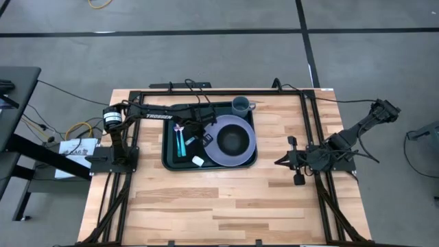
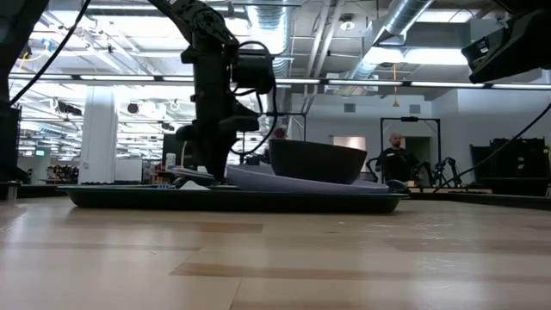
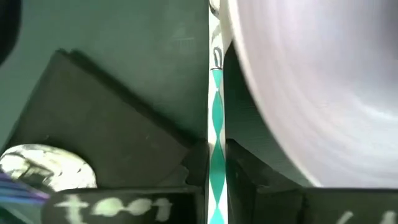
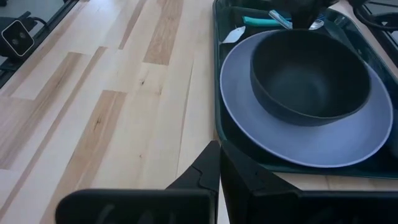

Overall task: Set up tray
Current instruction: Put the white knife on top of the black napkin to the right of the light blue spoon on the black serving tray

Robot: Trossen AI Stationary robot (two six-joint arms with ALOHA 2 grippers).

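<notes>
Table [image 1: 219, 206]: light wood, both arms mounted at its sides. Tray [image 1: 170, 162], dark green, sits toward the far middle of the table, long axis across it, nearer the left arm's base than the right's. On the tray: lavender plate [image 1: 248, 147] filling the half toward the right arm, dark bowl [image 1: 233, 140] centred on it; black napkin [image 3: 93, 118] lying flat on the half toward the left arm; grey cup [image 1: 241, 105] at the far corner on the right arm's side. 1 utensil with a teal-and-white patterned handle [image 3: 216, 134] is held in the left hand above the tray, its long axis running diagonally to the tray's sides, close against the plate's rim. Left hand [image 3: 216, 180] is low over the tray between napkin and plate, fingers clenched on the handle, 1 on each side, aligned with its axis. Judgement: the utensil is near its resting place, and any coming shift must keep it clear of the plate. Right hand [image 1: 297, 162] is parked shut above the table, well apart from the tray, holding nothing.
</notes>
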